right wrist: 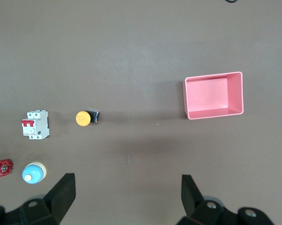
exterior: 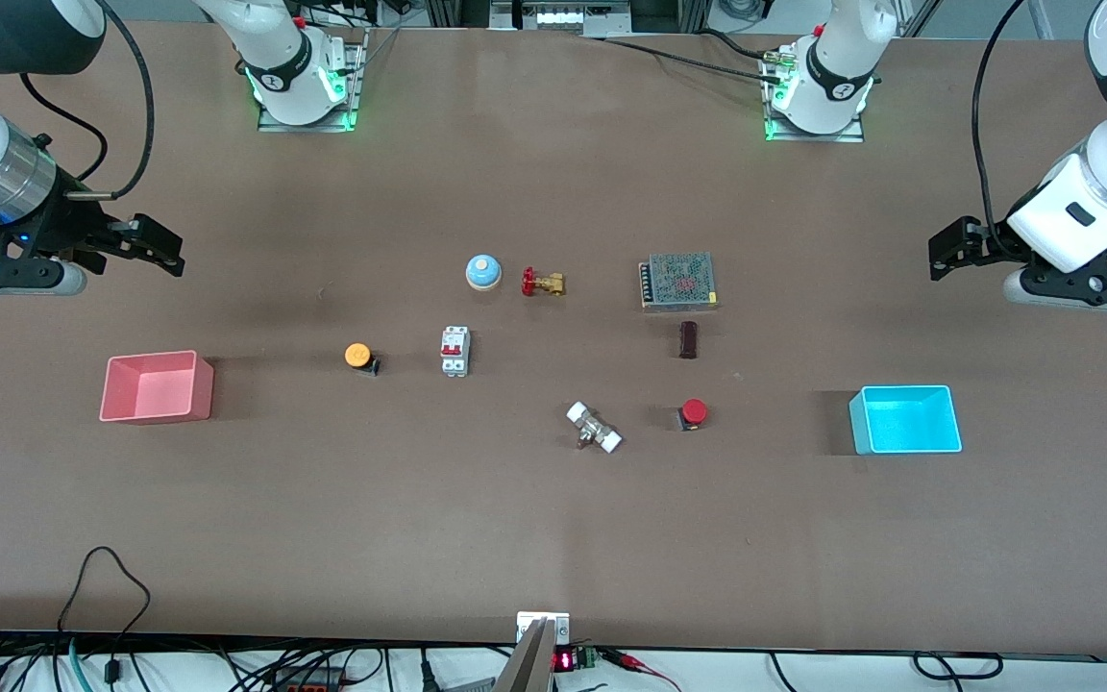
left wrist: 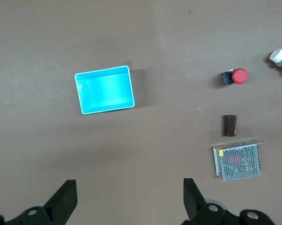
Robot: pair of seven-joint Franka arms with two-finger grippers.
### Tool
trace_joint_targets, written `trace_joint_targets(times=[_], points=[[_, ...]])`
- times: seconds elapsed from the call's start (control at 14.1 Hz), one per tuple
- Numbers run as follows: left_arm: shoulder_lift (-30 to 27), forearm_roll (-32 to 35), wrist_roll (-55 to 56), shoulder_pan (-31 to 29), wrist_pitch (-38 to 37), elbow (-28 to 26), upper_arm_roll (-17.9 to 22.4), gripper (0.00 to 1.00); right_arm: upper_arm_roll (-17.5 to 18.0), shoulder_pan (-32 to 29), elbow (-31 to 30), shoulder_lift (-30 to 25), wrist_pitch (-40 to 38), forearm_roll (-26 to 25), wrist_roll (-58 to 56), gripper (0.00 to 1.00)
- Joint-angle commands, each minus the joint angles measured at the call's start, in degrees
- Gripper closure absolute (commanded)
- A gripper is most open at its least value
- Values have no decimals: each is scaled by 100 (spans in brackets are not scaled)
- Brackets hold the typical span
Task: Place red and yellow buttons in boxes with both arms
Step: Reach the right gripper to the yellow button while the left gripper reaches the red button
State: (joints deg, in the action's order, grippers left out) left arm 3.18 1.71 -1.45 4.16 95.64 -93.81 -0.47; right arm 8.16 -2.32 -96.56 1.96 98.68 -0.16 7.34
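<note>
The red button lies on the table toward the left arm's end, apart from the empty cyan box. The orange-yellow button lies between the white breaker and the empty pink box. My left gripper is open and empty, up over bare table at its end. Its wrist view shows the gripper, the cyan box and the red button. My right gripper is open and empty, over bare table at its end. Its wrist view shows the gripper, the pink box and the yellow button.
In the middle of the table lie a blue bell, a red-handled brass valve, a white breaker, a mesh-covered power supply, a small dark block and a white-ended fitting beside the red button.
</note>
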Motion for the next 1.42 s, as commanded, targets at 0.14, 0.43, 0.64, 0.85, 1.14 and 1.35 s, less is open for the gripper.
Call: trace_joint_targets(times=[0.14,0.43,0.64,0.85,1.14,1.35], points=[[-63,92,48,24,-107,47,-24,0,71,-111,-56,-55,-51,104,-48,0],[-63,49,48,24,-90,47,-50,0,80,-102,-73,-11,-16,104,-22,0],[146,84,13,41,-107,38,-50,0,334,-102,-214,120,-7,104,-40,0],[366,5,-5,50,-326,38,-76,0,685,-93,-791,138,702,112,100,0],[709,-4,-23,471,-539,-32,-85,0,1178,-76,-1637,322,2021,69,1365,0],[1332,-57,643,910,442,29,-76,0,1214,55,-1848,744,2767,68,1558,0]])
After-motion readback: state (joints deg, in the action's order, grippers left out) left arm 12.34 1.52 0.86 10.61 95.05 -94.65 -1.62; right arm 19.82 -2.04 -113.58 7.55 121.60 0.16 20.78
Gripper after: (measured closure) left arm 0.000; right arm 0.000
